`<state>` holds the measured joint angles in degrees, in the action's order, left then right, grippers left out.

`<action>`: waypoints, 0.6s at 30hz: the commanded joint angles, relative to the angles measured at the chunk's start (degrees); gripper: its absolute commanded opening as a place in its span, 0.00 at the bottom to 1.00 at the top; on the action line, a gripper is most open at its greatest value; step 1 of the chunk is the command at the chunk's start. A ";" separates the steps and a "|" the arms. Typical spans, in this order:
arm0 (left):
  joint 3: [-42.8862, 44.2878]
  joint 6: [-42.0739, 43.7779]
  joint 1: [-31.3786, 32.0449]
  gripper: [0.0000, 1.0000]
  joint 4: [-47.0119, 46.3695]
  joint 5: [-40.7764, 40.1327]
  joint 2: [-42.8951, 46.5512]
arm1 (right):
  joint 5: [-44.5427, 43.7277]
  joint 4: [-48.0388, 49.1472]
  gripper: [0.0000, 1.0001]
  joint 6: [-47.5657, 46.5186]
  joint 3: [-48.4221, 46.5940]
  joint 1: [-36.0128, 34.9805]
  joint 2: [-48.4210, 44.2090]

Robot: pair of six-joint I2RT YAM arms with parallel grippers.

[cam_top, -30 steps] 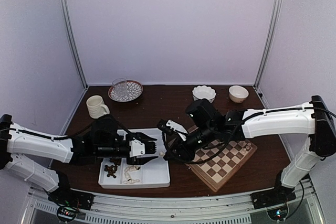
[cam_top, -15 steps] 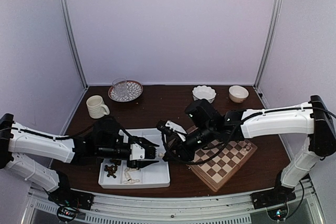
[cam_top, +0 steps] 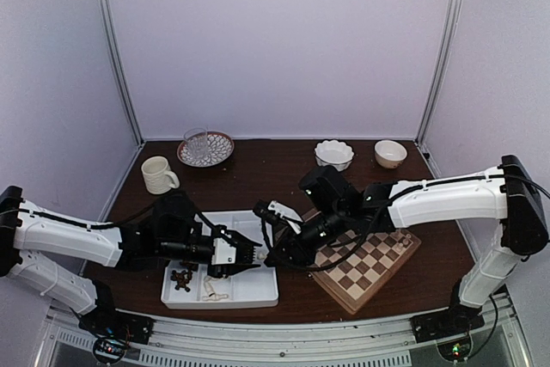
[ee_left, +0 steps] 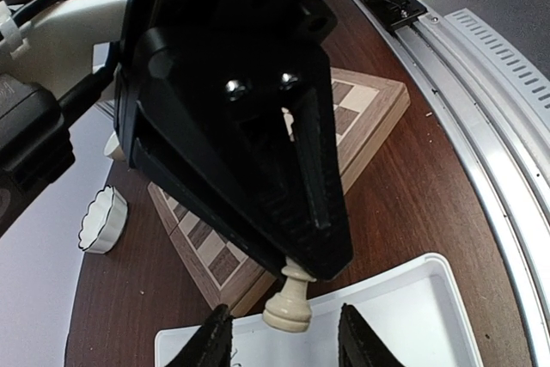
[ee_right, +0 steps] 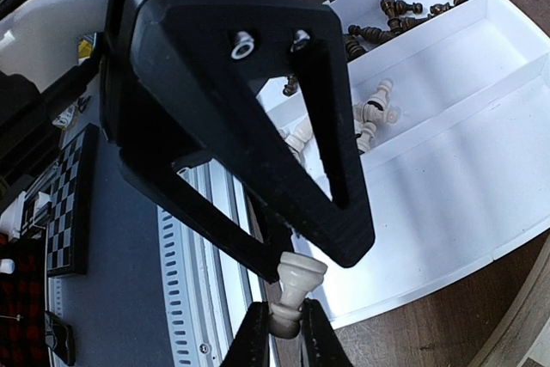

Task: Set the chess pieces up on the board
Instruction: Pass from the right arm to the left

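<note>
Handover point, as I read it. The right gripper (ee_right: 285,333) is clamped narrow on the head of one cream piece (ee_left: 288,302), which sits low and centre in the left wrist view, its base pointing away from the right fingertips. The left gripper (ee_left: 284,345) stands apart on either side of that base, pads clear of it, so the piece hangs on the right grip alone. From the top view both grippers meet over the right end of the white tray (cam_top: 258,290), left of the board (cam_top: 365,268). Loose dark pieces (ee_right: 404,10) and cream pieces (ee_right: 369,113) lie in separate tray compartments at upper right of the right wrist view. To do this step well, I would close the left gripper on the base, then open the right one. The right hold is on the head only, a thin purchase, so I would keep it still until the left grip is firm. I cannot tell whether the piece hangs plumb; I would level the wrist, lower until the base seats on its square, then let go.
</note>
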<state>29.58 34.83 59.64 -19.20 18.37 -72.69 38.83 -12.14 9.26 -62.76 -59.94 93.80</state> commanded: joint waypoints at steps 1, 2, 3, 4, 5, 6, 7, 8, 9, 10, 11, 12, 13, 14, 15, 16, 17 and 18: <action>1.04 0.77 0.38 0.37 -0.69 1.31 -0.03 | 0.72 1.45 0.04 0.24 -1.65 0.44 0.34; 1.08 0.73 0.38 0.33 -0.67 1.32 -0.01 | 0.72 1.54 0.04 0.28 -1.58 0.43 0.33; 1.17 0.72 0.35 0.29 -0.62 1.29 -0.07 | 0.65 1.59 0.04 0.32 -1.57 0.44 0.38; 1.18 0.74 0.39 0.28 -0.67 1.39 -0.07 | 0.57 1.68 0.04 0.39 -1.57 0.44 0.41; 1.18 0.70 0.39 0.28 -0.66 1.47 -0.02 | 0.55 1.70 0.04 0.41 -1.57 0.43 0.46; 1.18 0.71 0.44 0.28 -0.68 1.61 0.00 | 0.50 1.75 0.05 0.54 -1.57 0.44 0.55; 1.10 0.76 0.48 0.28 -0.66 1.69 0.03 | 0.46 1.91 0.05 0.66 -1.51 0.44 0.61; 1.11 0.75 0.45 0.27 -0.62 1.81 0.15 | 0.46 2.02 0.05 0.79 -1.55 0.44 0.66; 1.16 0.81 0.42 0.26 -0.54 2.05 0.07 | 0.46 2.22 0.05 0.92 -1.55 0.39 0.72; 1.22 0.80 0.50 0.25 -0.44 2.12 0.09 | 0.46 2.40 0.05 1.06 -1.45 0.43 0.81; 1.26 0.95 0.56 0.23 -0.28 2.16 -0.07 | 0.38 2.57 0.05 1.29 -1.42 0.48 0.78; 1.33 1.01 0.61 0.21 -0.11 2.17 -0.06 | 0.37 2.88 0.06 1.46 -1.27 0.52 0.75; 1.42 1.08 0.64 0.18 0.06 2.10 0.02 | 0.25 3.18 0.06 1.70 -1.18 0.53 0.69; 1.52 1.09 0.64 0.15 0.23 2.00 0.08 | 0.16 3.51 0.07 1.87 -1.00 0.61 0.56; 1.61 1.04 0.60 0.12 0.36 1.82 0.06 | 0.07 4.01 0.08 2.09 -0.78 0.69 0.39; 1.69 0.87 0.58 0.10 0.45 1.52 0.07 | -0.08 4.29 0.08 2.36 -0.52 0.77 0.23; 1.72 0.60 0.65 0.09 0.29 1.11 0.09 | -0.40 4.87 0.10 2.61 -0.26 0.81 0.06; 1.66 0.19 0.66 0.08 -0.17 0.36 0.09 | -0.63 5.28 0.12 2.88 0.01 0.99 -0.26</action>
<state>29.69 35.29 59.72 -18.55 18.83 -72.69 39.00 -11.31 10.79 -62.74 -59.86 94.15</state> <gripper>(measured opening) 0.116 0.111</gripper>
